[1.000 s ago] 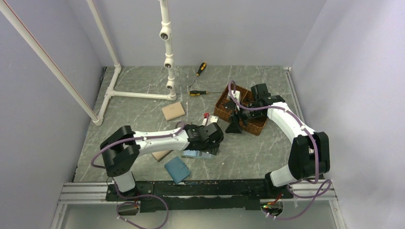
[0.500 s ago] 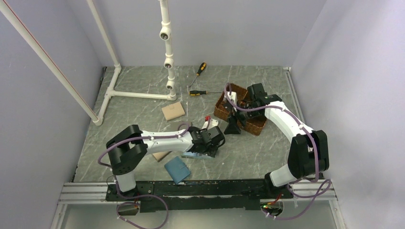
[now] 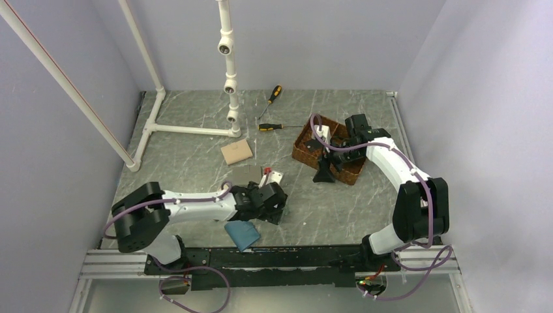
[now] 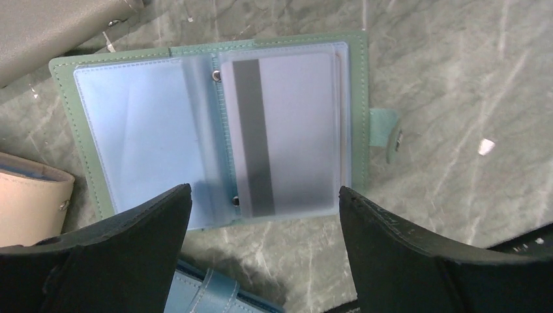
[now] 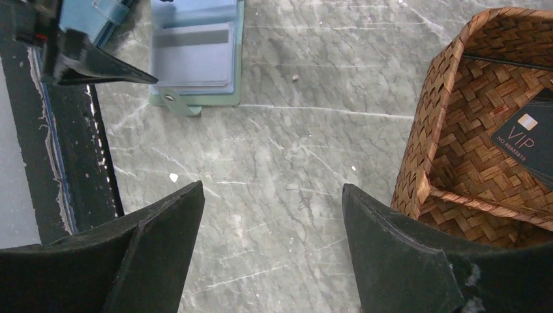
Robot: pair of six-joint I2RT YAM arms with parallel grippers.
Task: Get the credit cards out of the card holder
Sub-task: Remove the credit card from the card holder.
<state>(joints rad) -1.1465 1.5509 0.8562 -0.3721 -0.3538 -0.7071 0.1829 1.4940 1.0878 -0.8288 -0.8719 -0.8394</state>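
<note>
The sage-green card holder (image 4: pixel 355 98) lies open and flat on the table, pale blue inside. A pale whitish card (image 4: pixel 287 130) with a dark stripe sits in its right clear pocket. My left gripper (image 4: pixel 264 192) is open and empty just above the holder's near edge. In the top view it (image 3: pixel 272 210) hides the holder. My right gripper (image 5: pixel 272 188) is open and empty over bare table beside the woven basket (image 5: pixel 443 130). A black card (image 5: pixel 528 140) marked VIP lies in that basket. The holder also shows in the right wrist view (image 5: pixel 195 59). No orange-tan card shows.
A blue wallet (image 3: pixel 242 233) lies just near of the holder. A grey-brown wallet (image 3: pixel 248 175) and a tan wallet (image 3: pixel 236 151) lie behind it. A beige wallet (image 4: pixel 26 202) lies at the holder's left. Two screwdrivers (image 3: pixel 270 127) and a white pipe frame (image 3: pixel 228 65) stand at the back.
My left arm has drawn back toward the near left, its gripper now lower and further left over the holder. The grey-brown wallet has come into view. The right gripper has shifted slightly beside the basket.
</note>
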